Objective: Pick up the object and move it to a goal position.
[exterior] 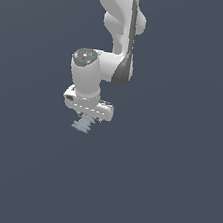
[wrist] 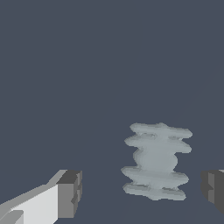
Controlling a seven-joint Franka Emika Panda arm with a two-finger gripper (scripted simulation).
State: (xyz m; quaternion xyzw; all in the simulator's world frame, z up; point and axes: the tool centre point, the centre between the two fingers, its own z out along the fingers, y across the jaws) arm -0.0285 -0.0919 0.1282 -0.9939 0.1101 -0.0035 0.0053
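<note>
The object is a small pale grey-blue lump with ridged, notched sides, lying on the dark grey floor. In the exterior view the object peeks out just below the white hand of the arm. My gripper is open: one dark fingertip stands well clear on one side of the object, the other fingertip at the frame's edge on the opposite side. The object lies between the two fingers, closer to the second one, and neither finger touches it. In the exterior view the gripper hovers right over the object, its fingers mostly hidden.
The white arm rises from the hand toward the top of the exterior view. A plain dark grey floor surrounds everything.
</note>
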